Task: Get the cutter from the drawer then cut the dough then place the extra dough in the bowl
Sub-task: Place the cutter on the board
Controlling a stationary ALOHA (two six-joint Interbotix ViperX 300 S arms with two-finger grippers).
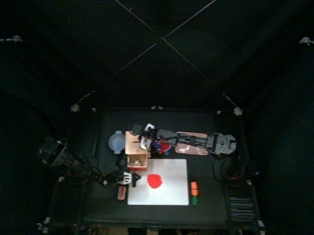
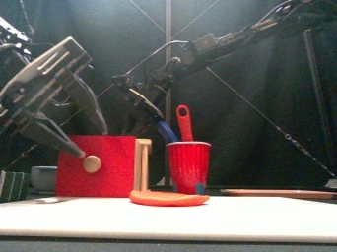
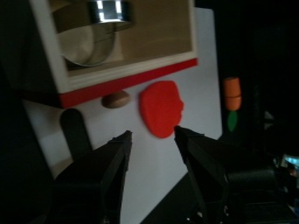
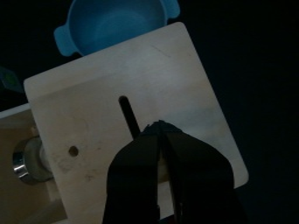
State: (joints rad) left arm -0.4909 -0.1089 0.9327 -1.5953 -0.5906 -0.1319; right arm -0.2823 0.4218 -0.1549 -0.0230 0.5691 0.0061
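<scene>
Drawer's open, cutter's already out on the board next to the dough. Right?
Not quite. The drawer is open, but the cutter lies inside it, not out on the board next to the dough. The left wrist view shows it.

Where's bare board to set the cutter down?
Free: the white cutting board right of the flat red dough disc, up to the orange and green toy foods. Crowded: left, by the pale wooden box and left gripper.
</scene>
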